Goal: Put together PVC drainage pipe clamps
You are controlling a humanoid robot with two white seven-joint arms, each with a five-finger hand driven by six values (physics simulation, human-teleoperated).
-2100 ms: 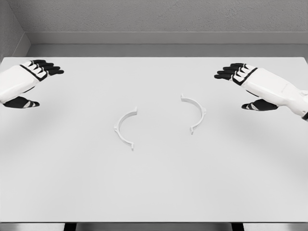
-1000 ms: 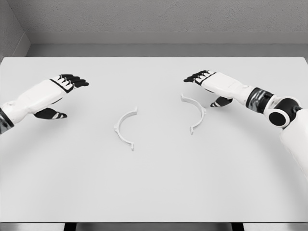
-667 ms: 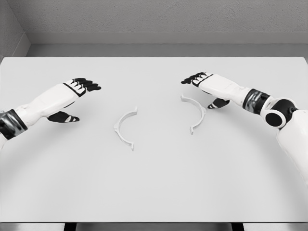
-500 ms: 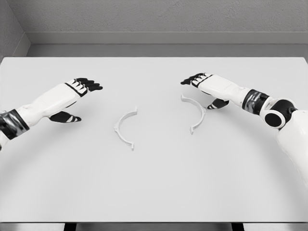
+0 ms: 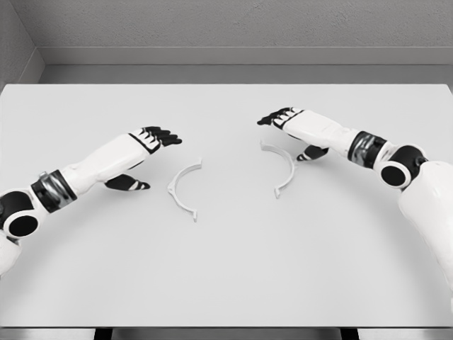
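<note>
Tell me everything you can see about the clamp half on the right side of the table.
The right clamp half is a thin white half-ring, plastic-looking, with small flat tabs at both ends. It lies flat on the white table, its open side facing the left clamp half, clearly apart from it. The right hand is close by its far end; contact cannot be judged.

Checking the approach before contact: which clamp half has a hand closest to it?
The right clamp half: the right hand sits right beside its far end, while the left hand remains apart from the left clamp half.
</note>
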